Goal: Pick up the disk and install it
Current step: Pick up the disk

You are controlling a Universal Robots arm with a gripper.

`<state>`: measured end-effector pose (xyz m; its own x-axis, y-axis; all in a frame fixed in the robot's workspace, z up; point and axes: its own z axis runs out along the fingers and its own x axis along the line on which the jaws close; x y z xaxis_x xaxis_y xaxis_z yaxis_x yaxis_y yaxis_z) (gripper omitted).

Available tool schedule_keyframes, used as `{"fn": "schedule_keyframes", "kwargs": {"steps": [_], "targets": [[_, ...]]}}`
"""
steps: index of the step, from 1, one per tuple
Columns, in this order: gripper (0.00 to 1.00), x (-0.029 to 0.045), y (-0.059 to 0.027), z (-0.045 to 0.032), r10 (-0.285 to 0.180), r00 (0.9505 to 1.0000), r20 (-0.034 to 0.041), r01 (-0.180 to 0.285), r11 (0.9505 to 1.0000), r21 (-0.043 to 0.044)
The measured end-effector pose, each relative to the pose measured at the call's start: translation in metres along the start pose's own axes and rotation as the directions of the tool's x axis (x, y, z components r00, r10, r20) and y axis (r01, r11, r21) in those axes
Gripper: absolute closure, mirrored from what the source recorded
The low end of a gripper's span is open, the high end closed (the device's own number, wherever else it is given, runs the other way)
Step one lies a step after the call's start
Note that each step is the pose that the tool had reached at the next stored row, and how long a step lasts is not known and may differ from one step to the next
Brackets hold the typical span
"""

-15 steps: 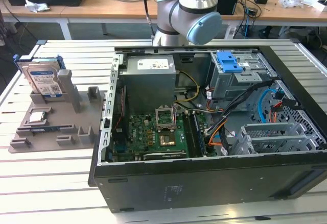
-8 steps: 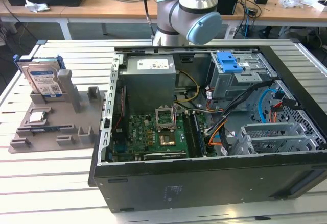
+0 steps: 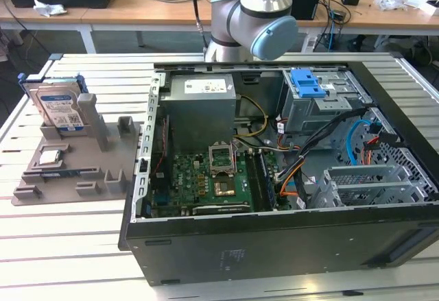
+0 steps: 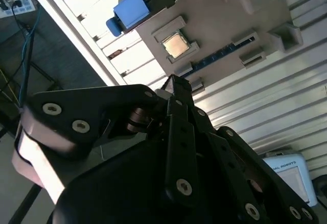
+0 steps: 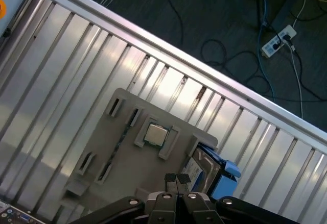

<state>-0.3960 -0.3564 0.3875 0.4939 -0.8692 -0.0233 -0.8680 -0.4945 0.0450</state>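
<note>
The disk (image 3: 60, 109) stands on edge in a grey holder (image 3: 103, 171) on the slatted table, at the exterior view's left. It is silver with a white-and-blue label and a blue frame. In the first wrist view the disk (image 5: 203, 169) shows from above, just beside my gripper (image 5: 177, 179). My gripper hangs well above the holder, shut, with nothing between its black fingers. In the second wrist view my gripper (image 4: 173, 81) points toward the holder (image 4: 225, 20), and the blue frame of the disk (image 4: 131, 9) lies farther off.
An open computer case (image 3: 274, 246) lies on the table at the exterior view's right, with a blue bracket (image 3: 306, 81) on its drive bay and loose cables. A small square processor chip (image 5: 155, 134) sits in the holder. The arm's joint (image 3: 254, 20) stands behind the case.
</note>
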Motion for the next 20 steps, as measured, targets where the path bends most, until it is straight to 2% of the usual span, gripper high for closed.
{"fn": "schedule_keyframes", "kwargs": {"steps": [7,12,20], "targets": [[0.89,0.0000,0.0000,0.0000,-0.057,0.9984,-0.0025,0.057,0.9984,-0.0014],[0.89,0.0000,0.0000,0.0000,-0.095,0.9955,-0.0042,0.095,0.9955,-0.0024],[0.89,0.0000,0.0000,0.0000,-0.178,0.9840,-0.0076,0.178,0.9840,-0.0048]]}}
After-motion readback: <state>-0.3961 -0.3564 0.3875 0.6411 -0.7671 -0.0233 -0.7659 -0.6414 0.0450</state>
